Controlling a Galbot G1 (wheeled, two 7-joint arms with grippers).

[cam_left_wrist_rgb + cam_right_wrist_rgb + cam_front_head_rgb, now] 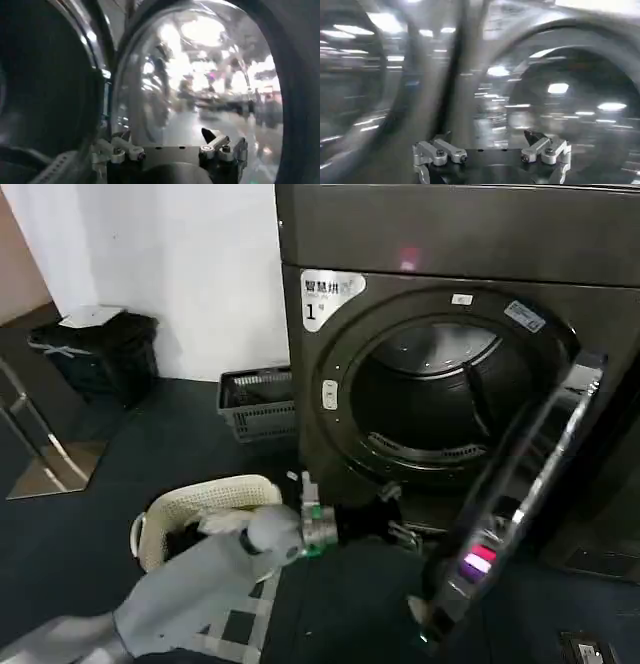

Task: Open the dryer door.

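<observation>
one door, swung well out from the dryer on its right-hand side, seen nearly edge-on from my head view, leaning across the lower right of the machine front. the round drum opening is uncovered, with the dark ribbed drum inside. a white label printed "1" sits at the upper left of the opening.

my left gripper is low in front of the dryer, just below the opening and close beside the door's inner face. in my left wrist view the fingers are apart, holding nothing, with the door's curved glass right ahead.

my right gripper faces round door glass that reflects the lights; its fingers are also apart and empty.

on the floor: a cream laundry basket beside my left arm, a small grey basket against the dryer's left side, and a black bin by the white wall.
</observation>
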